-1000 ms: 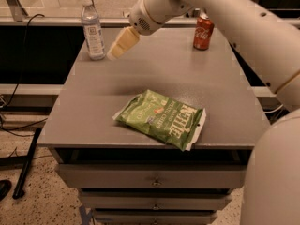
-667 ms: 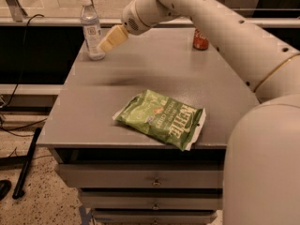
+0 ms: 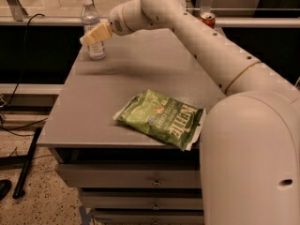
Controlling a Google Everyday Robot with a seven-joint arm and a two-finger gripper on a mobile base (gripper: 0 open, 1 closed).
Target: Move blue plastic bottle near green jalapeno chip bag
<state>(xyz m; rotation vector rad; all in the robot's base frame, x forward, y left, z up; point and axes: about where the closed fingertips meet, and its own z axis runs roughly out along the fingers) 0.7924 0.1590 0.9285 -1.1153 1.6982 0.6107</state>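
The blue plastic bottle (image 3: 93, 29) stands upright with its white cap at the far left corner of the grey table (image 3: 93, 111). My gripper (image 3: 95, 33) is right in front of the bottle at label height, overlapping it in this view. The green jalapeno chip bag (image 3: 161, 117) lies flat near the table's front edge, well to the right of and nearer than the bottle. My white arm reaches in from the right across the table.
A red soda can (image 3: 207, 18) stands at the far right behind my arm. Drawers (image 3: 131, 177) sit under the tabletop. Black cables and a stand leg (image 3: 23, 165) lie on the floor at left. A glass rail runs behind the table.
My gripper has swung left from the middle of the table's far edge to the bottle. The bottle and the bag have not moved.
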